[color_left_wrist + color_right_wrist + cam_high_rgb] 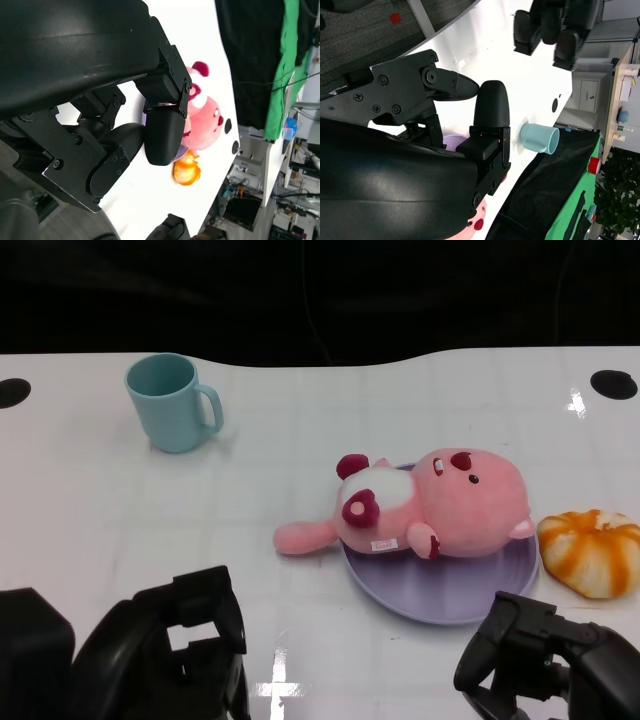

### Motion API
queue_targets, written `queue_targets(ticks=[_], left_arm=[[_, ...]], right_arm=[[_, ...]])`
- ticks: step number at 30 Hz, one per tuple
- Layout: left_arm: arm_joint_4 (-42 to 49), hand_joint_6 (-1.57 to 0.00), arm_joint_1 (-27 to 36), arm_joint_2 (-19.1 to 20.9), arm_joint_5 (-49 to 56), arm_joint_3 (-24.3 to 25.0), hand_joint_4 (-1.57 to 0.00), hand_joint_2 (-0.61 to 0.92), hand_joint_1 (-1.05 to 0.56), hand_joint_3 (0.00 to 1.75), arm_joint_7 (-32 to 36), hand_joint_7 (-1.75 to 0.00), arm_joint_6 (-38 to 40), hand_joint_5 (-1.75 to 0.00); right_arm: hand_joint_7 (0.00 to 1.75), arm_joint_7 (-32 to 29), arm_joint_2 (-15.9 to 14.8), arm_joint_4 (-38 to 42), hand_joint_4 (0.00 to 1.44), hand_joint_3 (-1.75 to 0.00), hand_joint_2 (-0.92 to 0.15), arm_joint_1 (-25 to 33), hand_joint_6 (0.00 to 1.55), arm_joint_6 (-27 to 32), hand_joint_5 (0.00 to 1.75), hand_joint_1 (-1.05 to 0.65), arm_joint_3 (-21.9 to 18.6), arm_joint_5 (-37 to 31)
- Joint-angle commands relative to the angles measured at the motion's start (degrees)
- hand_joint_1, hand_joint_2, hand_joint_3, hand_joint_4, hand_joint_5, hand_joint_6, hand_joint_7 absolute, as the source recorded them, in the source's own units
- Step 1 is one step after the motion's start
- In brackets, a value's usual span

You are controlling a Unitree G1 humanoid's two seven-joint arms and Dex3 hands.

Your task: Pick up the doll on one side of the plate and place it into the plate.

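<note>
The white table (120,530) carries a round lilac plate (470,602) with the pink plush doll (440,505) already lying in it, one limb overhanging; placement looks done. Left hand (185,640) and right hand (545,655) hang shut, holding nothing. Only the head and right wrist views show the whole teal mug (172,402).

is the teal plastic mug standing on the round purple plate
No, the teal plastic mug stands on the white table, apart from the round purple plate.
</note>
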Motion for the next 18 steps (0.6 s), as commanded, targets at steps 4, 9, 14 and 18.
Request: queue_targets(ticks=[4,9,14,18], left_arm=[[4.1,-0.82,-0.4,-0.2,-0.6,-0.9,-0.99,0.35,-0.1,1.54,-1.8,-1.72,-2.5,-1.75],[3.4,-0.82,-0.1,-0.4,-0.2,-1.8,-0.98,0.34,-0.1,1.55,-0.3,-1.73,-0.9,-1.75],[4.0,-0.82,-0.3,0.0,0.3,-2.3,-0.99,0.32,-0.08,1.59,-0.8,-1.74,-2.4,-1.75],[4.2,-0.82,-0.3,0.0,0.2,-2.4,-0.99,0.32,-0.08,1.6,-1.1,-1.75,-3.1,-1.75]], right_arm=[[1.48,0.5,-0.9,-0.4,0.66,-0.64,-0.78,0.8,0.55,-1.0,1.71,-0.23,-1.4,0.7],[1.49,0.7,-1.1,-0.1,0.66,-0.64,-0.78,1.2,0.55,-1.8,1.72,-0.22,-1.7,0.6],[1.48,0.7,-1.3,0.0,0.66,-0.64,-0.78,1.1,0.55,-1.4,1.7,-0.21,-1.9,0.5],[1.48,0.9,-1.3,0.3,0.66,-0.64,-0.78,1.0,0.55,-1.8,1.71,-0.22,-1.9,0.4]])
